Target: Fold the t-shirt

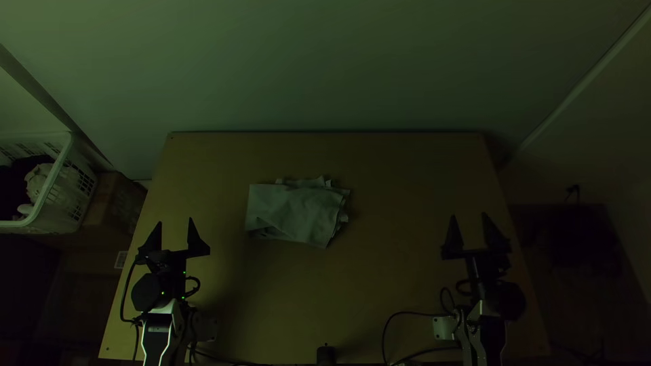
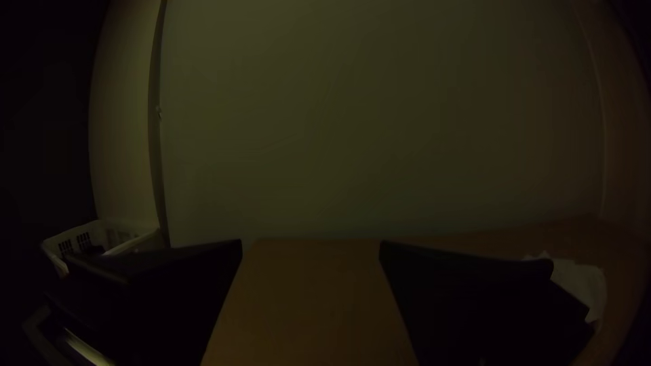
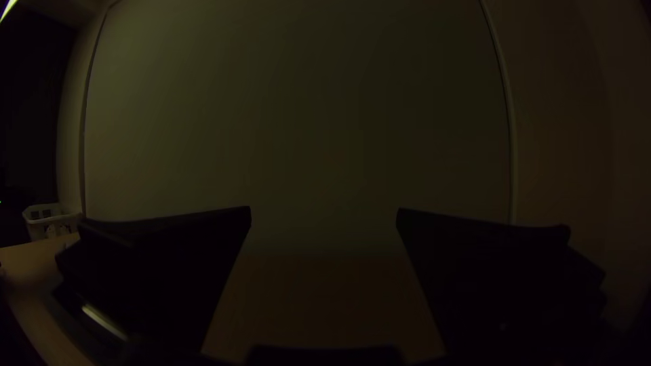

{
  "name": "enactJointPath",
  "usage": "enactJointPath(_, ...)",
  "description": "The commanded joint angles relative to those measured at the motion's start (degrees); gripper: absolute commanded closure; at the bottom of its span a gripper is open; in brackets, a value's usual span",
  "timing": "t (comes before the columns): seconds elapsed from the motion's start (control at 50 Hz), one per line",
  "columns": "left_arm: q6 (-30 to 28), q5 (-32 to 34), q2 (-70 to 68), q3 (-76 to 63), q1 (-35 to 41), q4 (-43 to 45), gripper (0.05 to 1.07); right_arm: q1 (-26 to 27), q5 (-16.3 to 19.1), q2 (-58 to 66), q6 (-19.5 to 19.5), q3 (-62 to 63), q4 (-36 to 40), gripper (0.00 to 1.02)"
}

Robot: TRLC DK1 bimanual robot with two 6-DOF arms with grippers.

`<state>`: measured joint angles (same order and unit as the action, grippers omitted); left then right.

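Pale, one t-shirt (image 1: pixel 295 211) lies roughly folded, nearer the worktop's (image 1: pixel 407 190) far edge. Two grippers, left gripper (image 1: pixel 175 221) and right gripper (image 1: pixel 469 216), gape released near opposite side edges, wide room between.

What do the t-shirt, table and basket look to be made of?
T-shirt: soft matte fabric, perhaps cotton, judging by its creases and uneven layered edges.
Table: smooth, light-brown wood or wood-look laminate; the dim light leaves that open.
Basket: probably white plastic, given the rows of regular slots in its walls.

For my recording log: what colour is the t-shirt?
The t-shirt looks pale grey, best seen in the top view.
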<state>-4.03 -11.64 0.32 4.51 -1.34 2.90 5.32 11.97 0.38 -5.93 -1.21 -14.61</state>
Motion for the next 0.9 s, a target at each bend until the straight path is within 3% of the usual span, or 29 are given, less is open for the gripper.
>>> enactJointPath(0.0,1.9,-0.1,-0.5,-1.8,-0.1,-0.4,0.10,0.0,-0.5,-0.7,-1.4,1.1,2.5,0.04)
enactJointPath(0.24,3.6,0.0,-0.4,-3.3,-0.7,-2.5,0.10,-1.0,-2.7,-0.6,-3.2,1.0,12.8,0.04)
enactJointPath(0.34,3.6,-0.1,-0.4,-3.3,-0.8,-2.4,0.10,-0.7,-4.1,-0.6,-5.8,0.9,13.1,0.04)
enactJointPath(0.88,2.9,0.0,-0.4,-3.5,-0.7,-2.0,0.10,-0.6,-4.5,-0.6,-4.3,0.9,13.2,0.04)
